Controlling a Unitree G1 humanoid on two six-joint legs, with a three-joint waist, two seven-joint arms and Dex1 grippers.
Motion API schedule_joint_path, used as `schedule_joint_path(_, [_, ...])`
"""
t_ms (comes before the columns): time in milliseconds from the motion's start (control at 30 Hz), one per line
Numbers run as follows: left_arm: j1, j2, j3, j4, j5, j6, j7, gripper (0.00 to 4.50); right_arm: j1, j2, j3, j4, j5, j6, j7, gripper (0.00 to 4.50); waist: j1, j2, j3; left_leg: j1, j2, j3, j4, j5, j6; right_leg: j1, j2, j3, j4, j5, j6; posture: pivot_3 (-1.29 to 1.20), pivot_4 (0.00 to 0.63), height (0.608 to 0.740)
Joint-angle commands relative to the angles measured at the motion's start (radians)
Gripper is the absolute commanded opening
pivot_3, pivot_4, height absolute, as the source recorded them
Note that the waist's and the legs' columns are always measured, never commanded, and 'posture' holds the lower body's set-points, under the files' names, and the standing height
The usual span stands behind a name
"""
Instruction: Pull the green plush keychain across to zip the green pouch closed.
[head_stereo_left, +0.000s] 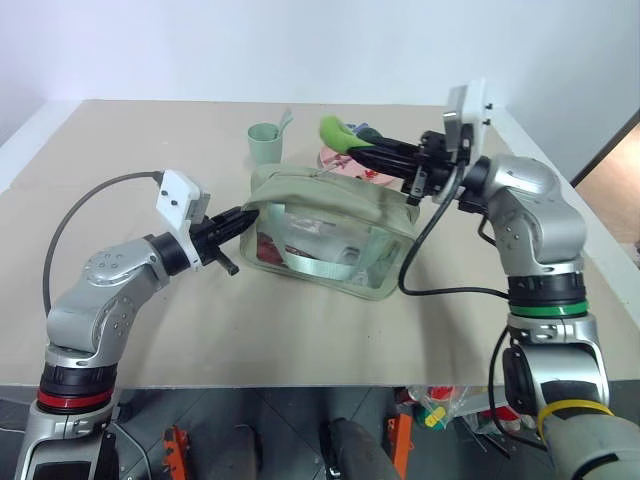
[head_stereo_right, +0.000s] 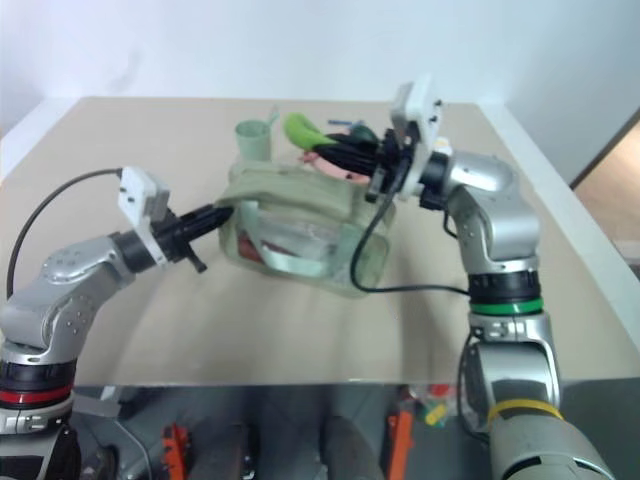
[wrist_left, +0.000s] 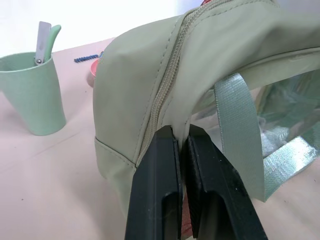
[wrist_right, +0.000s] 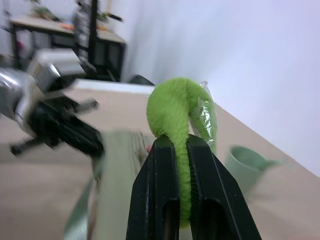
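left gripper pinching pouch end | right gripper clamping keychain | risk: plush slipping out mid-pull

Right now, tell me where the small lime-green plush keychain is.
The small lime-green plush keychain is clamped in the right gripper, above and behind the middle of the sage-green fabric pouch, right of the pale green cup.

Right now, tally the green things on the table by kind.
Green pouch: 1
Green plush keychain, pinched in the right gripper: 1
Pale green cup: 1
Dark green thing on the pink bowl: 1
Total: at least 4
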Motion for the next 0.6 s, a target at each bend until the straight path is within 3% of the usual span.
schedule_joint_path(33, [-0.02,-0.006,0.014,0.006,0.022,-0.009,0.039,0.0,0.013,-0.066,-0.097,-0.031,-0.018,-0.049,-0.066,0.02,0.0,0.0,0.0,0.0,0.0,0.0,0.0,0.0,0.0,0.0,0.0,0.0,0.0,0.0,0.0,0.0,0.15,0.74])
schedule_joint_path(233, [-0.01,-0.043,0.012,0.007,0.056,-0.027,0.099,0.0,0.105,-0.177,-0.171,-0.012,-0.108,-0.048,-0.227,0.02,0.001,0.0,0.0,0.0,0.0,0.0,0.0,0.0,0.0,0.0,0.0,0.001,0.0,0.0,0.0,0.0,0.15,0.74])
schedule_joint_path(367, [0.007,-0.073,0.001,-0.001,0.079,-0.049,0.128,0.0,0.229,-0.197,-0.149,-0.09,-0.193,0.011,-0.349,0.02,0.001,0.0,0.0,0.001,0.0,0.001,0.0,0.0,0.0,0.0,0.0,0.002,0.0,0.0,0.0,0.0,0.15,0.74])
schedule_joint_path(500, [0.012,-0.099,-0.016,-0.016,0.083,-0.043,0.148,0.0,0.385,-0.168,-0.076,-0.248,-0.281,0.162,-0.471,0.02,0.001,0.001,0.0,0.001,0.0,0.001,0.0,0.0,0.0,0.0,0.001,0.002,0.0,0.0,0.001,0.0,0.15,0.74])
schedule_joint_path(600, [0.011,-0.106,-0.024,-0.007,0.088,-0.05,0.149,0.0,0.424,-0.111,-0.008,-0.244,-0.353,0.174,-0.562,0.02,-0.003,0.001,-0.001,0.003,0.0,0.003,0.0,0.0,0.0,0.0,0.001,0.005,0.001,0.001,0.001,0.0,0.15,0.74])
